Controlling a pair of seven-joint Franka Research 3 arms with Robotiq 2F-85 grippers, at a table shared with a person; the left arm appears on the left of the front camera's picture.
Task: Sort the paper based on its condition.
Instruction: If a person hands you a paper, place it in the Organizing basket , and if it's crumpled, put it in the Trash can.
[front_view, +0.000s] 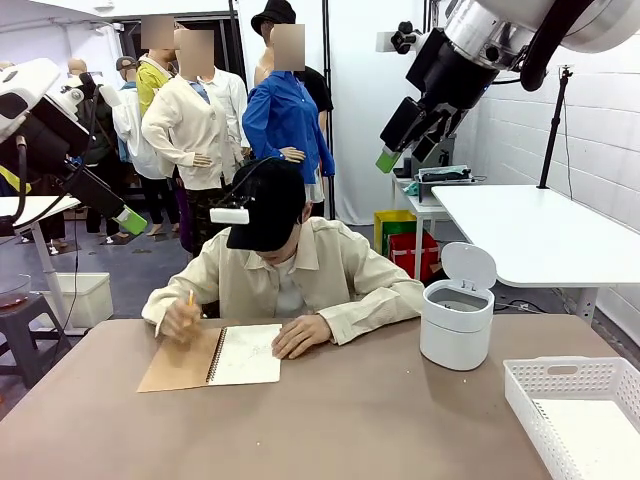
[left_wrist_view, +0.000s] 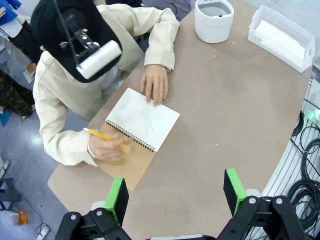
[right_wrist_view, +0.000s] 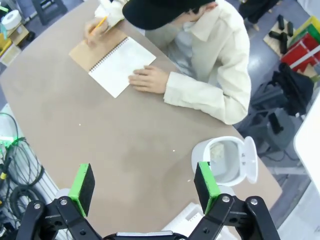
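Note:
A person at the far side holds a pencil (front_view: 190, 298) over an open spiral notebook (front_view: 248, 355) with a brown cover folded back. Its white page (left_wrist_view: 145, 117) carries faint scribbles, and the person's other hand rests on the page's edge (right_wrist_view: 147, 80). A flat white sheet of paper (left_wrist_view: 280, 39) lies in the white basket (front_view: 560, 378). My left gripper (left_wrist_view: 176, 195) hangs open high at the table's left end, nothing between its fingers. My right gripper (right_wrist_view: 144, 181) is open too, high over the table near the bin. Both arms are raised in the front view.
A small white bin (front_view: 457, 325) with its lid flipped up stands at the person's left elbow, right of the notebook. The basket sits at the near right corner. Bare brown tabletop (front_view: 350, 420) spreads between notebook, bin and basket.

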